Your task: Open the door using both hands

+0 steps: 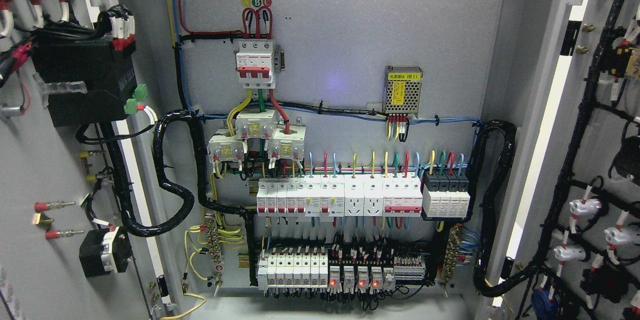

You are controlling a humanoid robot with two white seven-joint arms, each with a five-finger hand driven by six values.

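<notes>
An electrical cabinet fills the head view with both doors swung wide. The left door [45,170] shows its inner face, carrying a black box and wiring. The right door [600,125] also shows its inner face, with a black cable loom and white lamp backs. Between them lies the grey back panel [350,35]. Neither of my hands nor arms appears anywhere in the picture.
On the back panel sit a red-and-white main breaker [256,65], a row of white breakers [340,199], a lower terminal row with red lights [345,270] and a small power supply [403,90]. Thick black conduits [172,190] loop to each door.
</notes>
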